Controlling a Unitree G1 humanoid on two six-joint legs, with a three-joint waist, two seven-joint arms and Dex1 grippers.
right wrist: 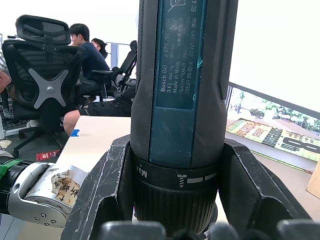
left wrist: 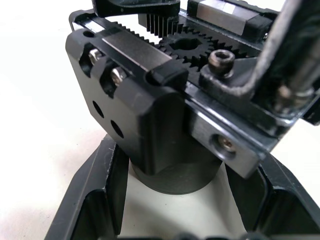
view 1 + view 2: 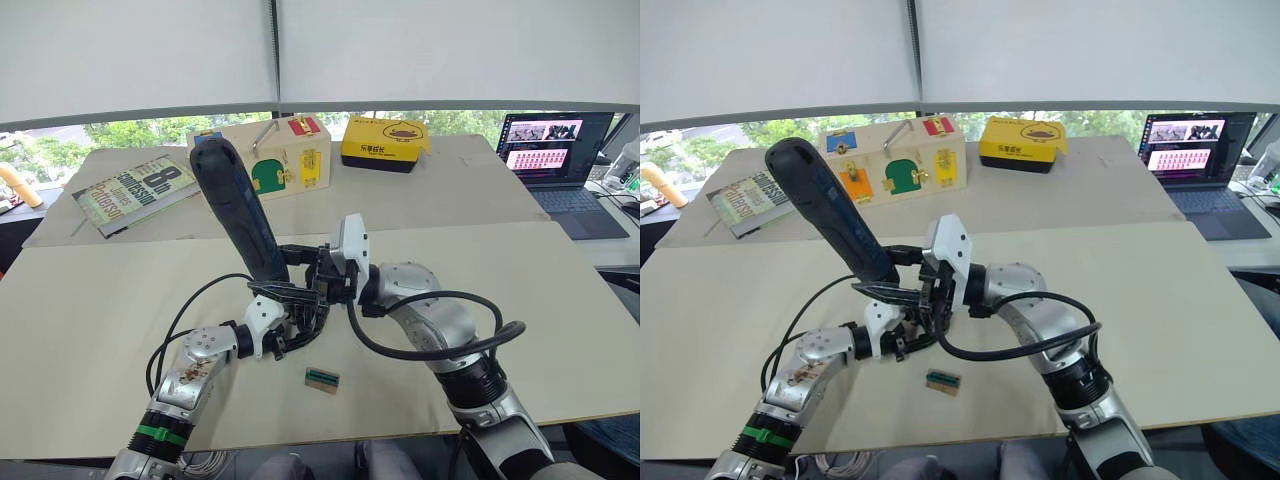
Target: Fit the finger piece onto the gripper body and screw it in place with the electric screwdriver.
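R gripper (image 3: 318, 268) is clamped on the electric screwdriver (image 3: 235, 205), low on its barrel near the collar. In the R wrist view both fingers press the sides at the "Max" ring and the ribbed collar below it. L gripper (image 3: 290, 322) is clamped on the gripper body (image 2: 150, 125): in the L wrist view its rounded base sits between the two fingers, both touching.

Key relation: the screwdriver's long axis runs diagonally in the left eye view, butt end at upper left of centre, bit end down-right into the cluster at frame centre where the two grippers meet. The gripper body sits right under that bit end, so tool is above, work below, w/ almost no gap as far as I can tell. The bit tip itself is hidden behind fingers and housing, so can't tell if it's seated in a screw head.

Finger piece: can't pick it out separately. In the L wrist view the body shows gear teeth, a rack, two small screws (image 2: 105, 65) on the upper left edge and a socket-head screw (image 2: 221, 59) at upper right.

Judgement: the screwing step is in hand, and bit-to-screw alignment along that tilted axis is what matters next. A small green-and-tan rectangle (image 3: 321, 379) lies on the table (image 3: 520, 290) just below centre, apart from both grippers.
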